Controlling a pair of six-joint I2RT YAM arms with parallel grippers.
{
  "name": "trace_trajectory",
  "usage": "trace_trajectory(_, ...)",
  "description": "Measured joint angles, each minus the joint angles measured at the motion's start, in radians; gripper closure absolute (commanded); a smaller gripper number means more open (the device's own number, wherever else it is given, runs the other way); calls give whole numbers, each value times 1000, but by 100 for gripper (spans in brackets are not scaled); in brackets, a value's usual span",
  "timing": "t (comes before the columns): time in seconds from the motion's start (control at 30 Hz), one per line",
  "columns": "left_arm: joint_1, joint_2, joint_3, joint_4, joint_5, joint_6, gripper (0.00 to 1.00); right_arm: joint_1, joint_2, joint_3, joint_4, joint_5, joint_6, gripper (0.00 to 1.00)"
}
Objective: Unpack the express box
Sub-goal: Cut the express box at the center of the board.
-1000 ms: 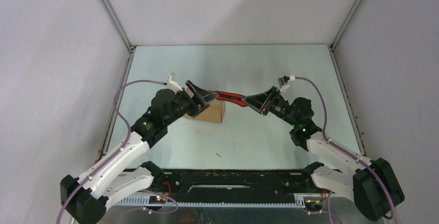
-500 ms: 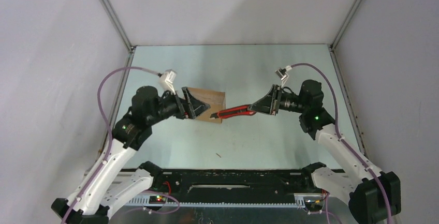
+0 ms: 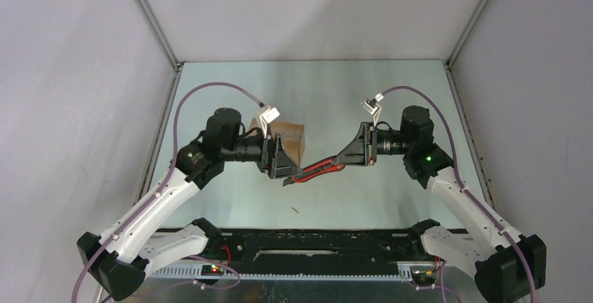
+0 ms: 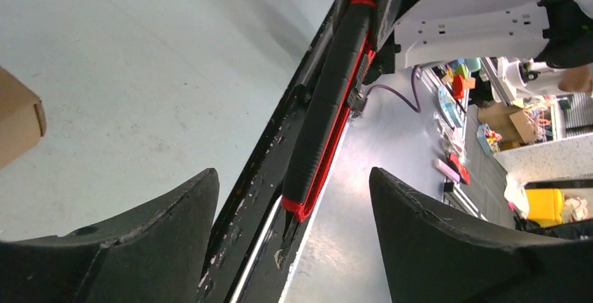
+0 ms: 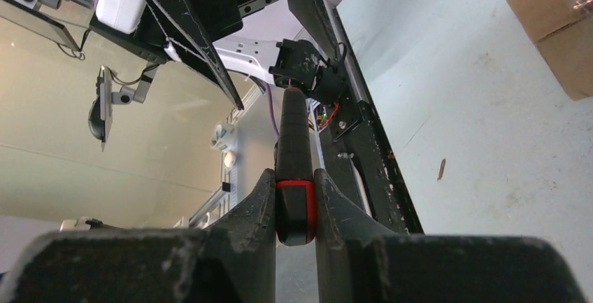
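The unpacking has barely begun, by the look of it: the box (image 3: 289,137) sits on the table (image 3: 391,93) left of centre, just behind the left gripper (image 3: 288,171), with neither arm touching it. Its top appears shut, and nothing has been taken out of it that the views show. The work at hand is with the knife (image 3: 318,170), held in the air between the two arms. The right gripper (image 3: 343,161) is clamped on one end of it. The left gripper's jaws stand wide apart on either side of the other end, with clear gaps showing in the left wrist view, so it holds nothing. I judge this a handover or a bid to ready the blade. Cutting the tape, opening the flaps and lifting out the contents all remain. The box is plain brown cardboard with crisp edges. A strip of glossy clear tape shows on it in the right wrist view. No label is visible from these angles.
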Motion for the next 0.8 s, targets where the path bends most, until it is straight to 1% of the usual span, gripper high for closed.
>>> trace_trajectory(0.17, -8, 5, -1, 43, 74, -2, 29, 0, 0, 4, 1, -20, 0, 100)
trace_trajectory(0.3, -25, 5, -13, 100, 114, -21, 32, -2, 6, 5, 18, -24, 12, 100)
trace_trajectory(0.53, -83, 46, -21, 141, 120, -35, 40, -3, 35, 10, 96, -41, 74, 100)
trace_trajectory(0.57, -86, 51, -22, 147, 120, -40, 43, -3, 37, 12, 103, -43, 77, 100)
trace_trajectory(0.63, -87, 56, -26, 158, 121, -48, 51, -3, 39, 19, 105, -45, 77, 100)
trace_trajectory(0.7, -87, 57, -28, 166, 120, -56, 63, -3, 40, 26, 106, -52, 77, 100)
trace_trajectory(0.77, -87, 59, -30, 173, 120, -67, 78, -3, 40, 32, 109, -61, 81, 100)
trace_trajectory(0.8, -87, 61, -33, 178, 119, -72, 83, -3, 40, 35, 111, -65, 84, 100)
